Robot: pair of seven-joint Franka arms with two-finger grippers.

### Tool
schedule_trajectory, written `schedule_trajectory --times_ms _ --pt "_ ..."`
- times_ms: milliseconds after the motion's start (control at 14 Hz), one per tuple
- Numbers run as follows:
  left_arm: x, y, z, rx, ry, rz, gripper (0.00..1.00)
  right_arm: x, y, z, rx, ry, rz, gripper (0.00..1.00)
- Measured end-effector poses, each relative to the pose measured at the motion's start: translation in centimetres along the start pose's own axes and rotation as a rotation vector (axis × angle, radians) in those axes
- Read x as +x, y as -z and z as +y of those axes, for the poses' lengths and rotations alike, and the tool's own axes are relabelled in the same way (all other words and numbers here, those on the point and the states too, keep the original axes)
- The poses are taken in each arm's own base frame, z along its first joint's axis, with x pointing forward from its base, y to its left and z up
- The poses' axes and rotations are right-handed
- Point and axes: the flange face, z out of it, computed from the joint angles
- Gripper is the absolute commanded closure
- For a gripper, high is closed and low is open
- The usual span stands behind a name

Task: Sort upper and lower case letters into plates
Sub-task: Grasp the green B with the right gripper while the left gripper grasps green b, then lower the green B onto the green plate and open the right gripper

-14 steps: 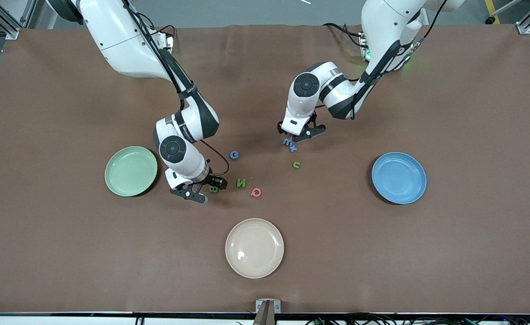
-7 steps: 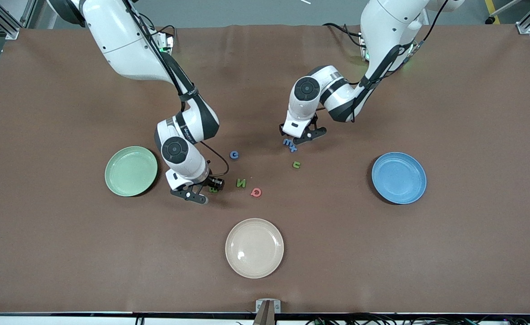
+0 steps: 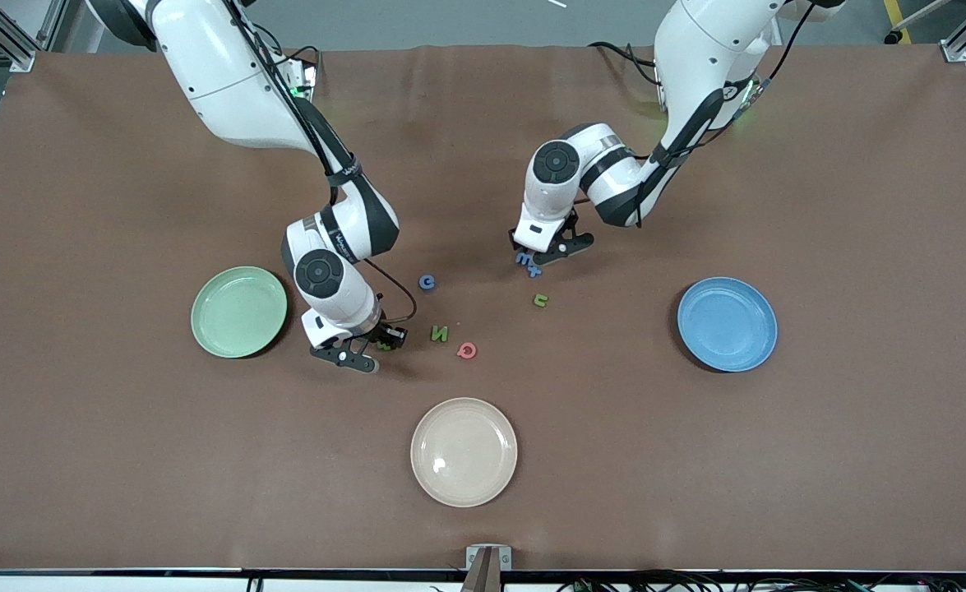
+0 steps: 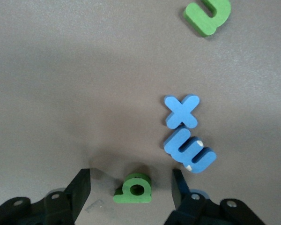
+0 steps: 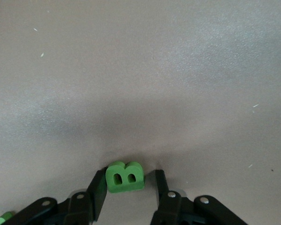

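Quick rundown of the table. The pale mint green round plate [image 3: 238, 312] sits in the middle band of the front view, toward the right arm's end. The medium blue round plate [image 3: 727, 323] is at about the same height in the frame, toward the left arm's end. Both lie flat, face up and have nothing in them. Being round, neither has a long axis or points any way. A cream-white round plate [image 3: 464, 451] sits low in the centre of the frame, nearest the camera.

The right gripper [image 3: 376, 345] is down at the table just beside the mint plate. The bright green foam capital B [image 5: 125, 177] sits in it, long axis lying crosswise in the gripper. Honestly I cannot tell whether it's actually clamped or not.

The left gripper [image 4: 130, 176] is down too, upper centre of the frame. Its jaws are wide apart around a small green foam letter with one round hole [image 4: 133, 190], with clear gaps on both sides, so nothing is held. Right next to it are a blue foam x [image 4: 181, 111] and a blue foam m [image 4: 189, 152], touching each other.

Loose between the arms are a blue foam c [image 3: 427, 282], a green foam N [image 3: 440, 333], a red foam letter [image 3: 467, 350] and a green foam u [image 3: 540, 300].
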Motion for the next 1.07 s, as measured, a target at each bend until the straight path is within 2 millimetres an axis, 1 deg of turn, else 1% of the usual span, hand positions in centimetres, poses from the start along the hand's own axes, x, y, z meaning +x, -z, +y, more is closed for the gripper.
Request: schedule_trajectory --times_ms 72,143,358,430,502,573,645,717,788,860,932,1075 --pt "-0.1 0.0 0.1 0.000 0.006 0.001 0.20 0.1 0.1 0.0 0.000 -0.001 0.002 0.97" --pt "-0.3 0.0 0.1 0.000 0.006 0.001 0.21 0.1 0.1 0.0 0.000 -0.002 0.002 1.00" --pt "-0.4 0.0 0.2 0.000 0.012 0.001 0.21 0.3 0.2 0.4 -0.017 -0.005 -0.009 1.00" --pt "-0.4 0.0 0.2 0.000 0.017 0.001 0.23 0.8 0.4 1.2 -0.050 -0.002 -0.026 1.00" --pt "-0.4 0.0 0.2 0.000 0.020 0.000 0.23 1.7 1.3 2.3 -0.086 0.017 -0.035 1.00" --pt "-0.4 0.0 0.2 0.000 0.021 0.000 0.24 2.8 2.9 3.7 -0.117 0.045 -0.042 1.00" --pt "-0.4 -0.1 0.2 0.001 0.023 0.000 0.25 3.9 4.9 5.1 -0.136 0.071 -0.048 1.00" --pt "-0.5 -0.1 0.2 0.001 0.033 0.000 0.28 5.0 7.0 6.8 -0.145 0.097 -0.050 1.00" --pt "-0.6 -0.2 0.2 0.002 0.043 -0.001 0.31 5.8 8.8 8.7 -0.145 0.125 -0.052 1.00" --pt "-0.8 -0.2 0.3 0.002 0.051 -0.002 0.34 6.3 10.0 10.9 -0.140 0.152 -0.057 1.00" --pt "-1.0 -0.2 0.5 0.000 0.051 -0.001 0.36 6.5 10.7 13.5 -0.134 0.175 -0.066 1.00" --pt "-1.3 -0.1 0.6 0.000 0.048 0.000 0.37 6.3 10.7 19.1 -0.117 0.210 -0.074 1.00"
